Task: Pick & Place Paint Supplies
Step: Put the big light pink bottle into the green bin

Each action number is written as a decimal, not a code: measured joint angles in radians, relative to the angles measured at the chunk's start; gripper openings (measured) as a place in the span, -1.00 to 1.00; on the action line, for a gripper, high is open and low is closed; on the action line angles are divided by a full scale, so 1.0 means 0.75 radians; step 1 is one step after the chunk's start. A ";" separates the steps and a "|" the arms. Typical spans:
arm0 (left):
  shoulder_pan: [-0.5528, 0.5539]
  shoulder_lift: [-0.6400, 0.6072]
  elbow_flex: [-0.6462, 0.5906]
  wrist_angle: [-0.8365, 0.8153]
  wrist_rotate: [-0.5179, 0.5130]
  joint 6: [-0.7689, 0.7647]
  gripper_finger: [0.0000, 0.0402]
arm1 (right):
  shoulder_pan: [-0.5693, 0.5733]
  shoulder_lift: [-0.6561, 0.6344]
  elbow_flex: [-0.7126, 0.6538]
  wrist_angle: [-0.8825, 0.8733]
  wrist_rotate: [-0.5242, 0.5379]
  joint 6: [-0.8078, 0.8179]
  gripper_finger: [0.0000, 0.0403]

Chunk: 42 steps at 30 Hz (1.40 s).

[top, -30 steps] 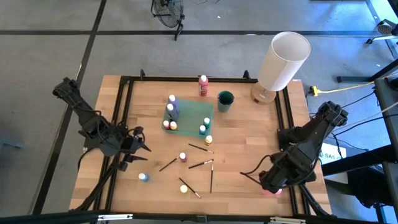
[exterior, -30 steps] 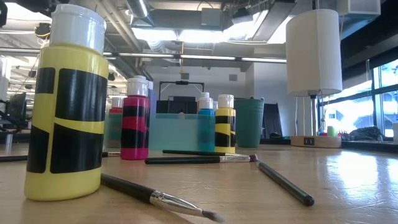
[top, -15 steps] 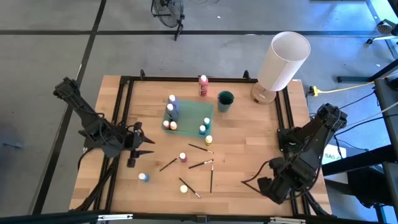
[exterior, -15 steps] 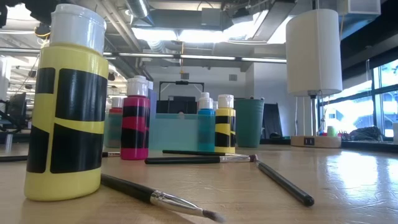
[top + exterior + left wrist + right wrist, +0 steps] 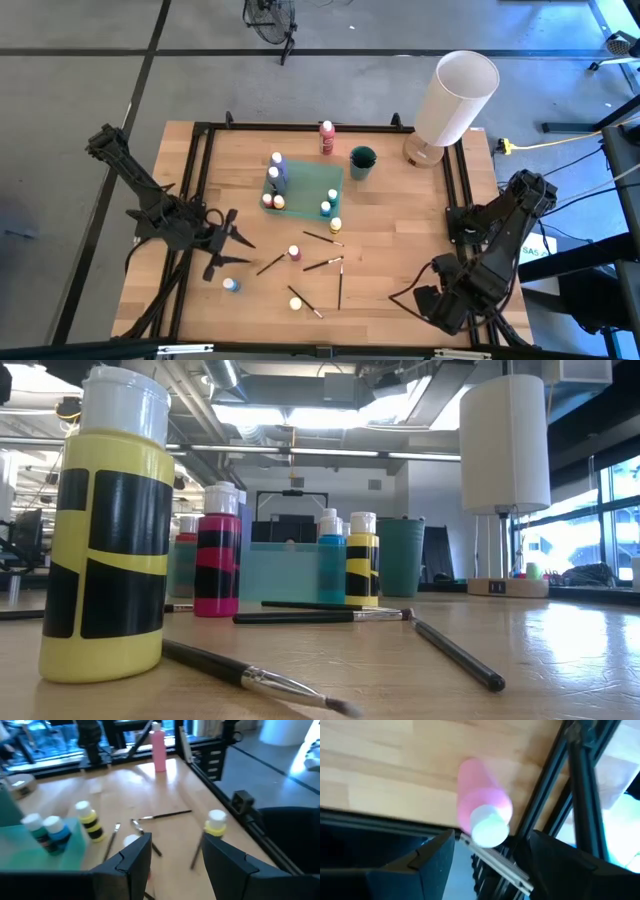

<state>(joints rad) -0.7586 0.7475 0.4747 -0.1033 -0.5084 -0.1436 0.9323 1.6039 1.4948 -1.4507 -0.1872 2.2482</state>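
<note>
right tool [image 5: 485, 865] open, empty, above pink bottle [image 5: 482, 807] by table edge.

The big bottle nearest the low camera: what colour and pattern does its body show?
Yellow bottle with black bands and a white cap, clearest in the low view.

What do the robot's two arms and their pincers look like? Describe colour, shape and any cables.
Both arms are dark, nearly black, built of jointed segments with chunky housings. The left arm ends in a left pincer with two slim, pointed fingers. The right arm is bulkier at its wrist, and a thin dark cable loops beside it. In its wrist view the right pincer shows flat, angular black fingers.
</note>
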 joint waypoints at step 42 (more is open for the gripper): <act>0.000 0.000 -0.014 0.023 0.043 -0.053 -0.16 | 0.026 0.050 -0.121 0.169 0.003 -0.041 0.25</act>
<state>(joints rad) -0.7586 0.7475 0.4644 -0.0864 -0.4761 -0.1835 0.9520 1.6413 1.4042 -1.3242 -0.1849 2.2174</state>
